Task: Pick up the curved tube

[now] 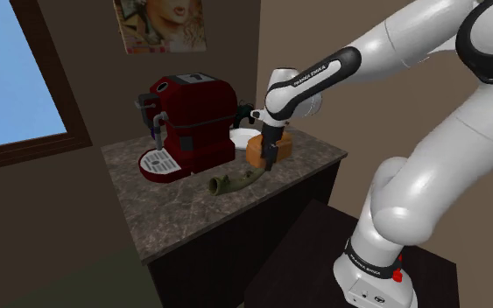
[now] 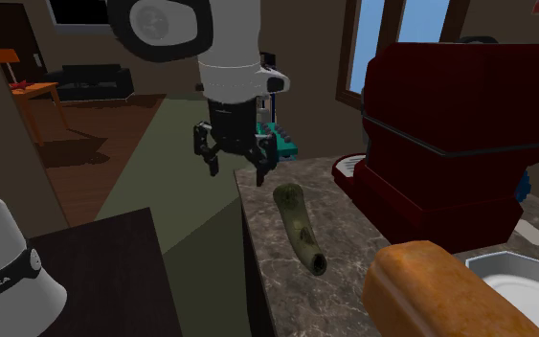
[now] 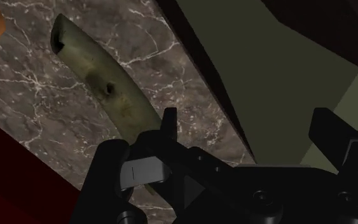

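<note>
Wide-open gripper (image 2: 238,169) hovers near one end of the olive curved tube (image 2: 298,228) on a marble counter (image 2: 358,244); best centred across the tube's middle before descending.

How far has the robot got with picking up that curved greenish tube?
Approach looks done: the gripper hovers open by one end of the curved tube, at the counter edge. In hand: nothing, since the tube lies on the counter, ungripped. Left: line the fingers up around it, lower, close and lift.
</note>
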{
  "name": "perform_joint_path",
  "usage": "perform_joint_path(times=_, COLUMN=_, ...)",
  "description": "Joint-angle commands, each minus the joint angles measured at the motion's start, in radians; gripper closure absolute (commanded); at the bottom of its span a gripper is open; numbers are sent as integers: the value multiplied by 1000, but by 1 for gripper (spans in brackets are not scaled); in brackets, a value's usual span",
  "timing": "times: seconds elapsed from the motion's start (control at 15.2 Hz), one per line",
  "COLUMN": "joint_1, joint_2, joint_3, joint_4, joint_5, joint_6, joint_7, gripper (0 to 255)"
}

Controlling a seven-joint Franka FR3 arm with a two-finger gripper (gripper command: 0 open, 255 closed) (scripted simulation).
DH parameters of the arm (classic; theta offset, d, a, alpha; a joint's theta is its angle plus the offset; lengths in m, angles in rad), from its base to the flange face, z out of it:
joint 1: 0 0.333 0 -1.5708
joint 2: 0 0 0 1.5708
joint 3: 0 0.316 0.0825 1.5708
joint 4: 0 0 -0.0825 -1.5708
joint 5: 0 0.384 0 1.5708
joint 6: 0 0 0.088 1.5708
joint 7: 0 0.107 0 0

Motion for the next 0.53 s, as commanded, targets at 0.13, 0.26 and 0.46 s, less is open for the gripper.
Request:
perform_joint_path(times=0.13, joint_1=69, joint_2=179, joint_3=-82, joint_4=62, joint_5=114, joint_6=120, joint_7=-239, gripper=0)
perform_joint_path(times=0.26, joint_1=101, joint_2=277, joint_3=-109, joint_4=108, joint_5=207, joint_6=161, joint_7=-375, gripper=0)
perform_joint_path(times=0.46, joint_1=116, joint_2=425, joint_3=-113, joint_4=192, joint_5=369, joint_6=194, joint_7=-587, gripper=0)
